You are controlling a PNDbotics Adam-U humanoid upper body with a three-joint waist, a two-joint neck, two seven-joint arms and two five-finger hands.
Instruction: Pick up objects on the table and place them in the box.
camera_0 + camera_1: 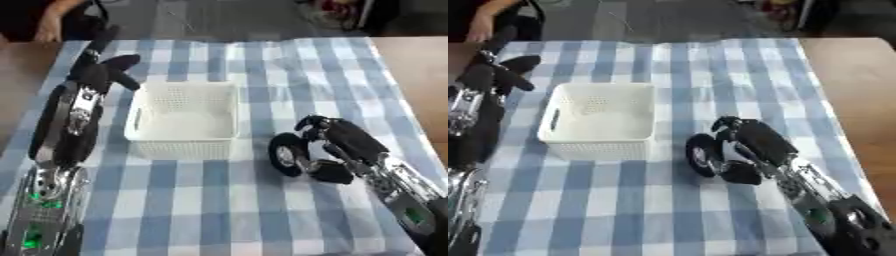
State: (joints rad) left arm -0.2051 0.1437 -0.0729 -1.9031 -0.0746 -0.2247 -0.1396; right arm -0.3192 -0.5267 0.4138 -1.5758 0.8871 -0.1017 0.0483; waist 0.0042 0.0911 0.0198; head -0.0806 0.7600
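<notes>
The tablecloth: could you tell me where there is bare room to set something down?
Free: the tablecloth beyond and right of the white basket, and the near strip below it. Crowded: the left edge under the left robot hand, and around the right robot hand holding the black ring.

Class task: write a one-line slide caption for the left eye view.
Right hand curled round a black ring-shaped object beside the empty white basket on a blue checked cloth.

You will find no legible text, label, brand, number or sign in either view. The white box (184, 120) left of the right hand (750, 145) carries no readable marking. The black ring-shaped object (286, 154) held in that hand shows none either. The checked cloth (262, 210) on the worktop bears only its pattern.
</notes>
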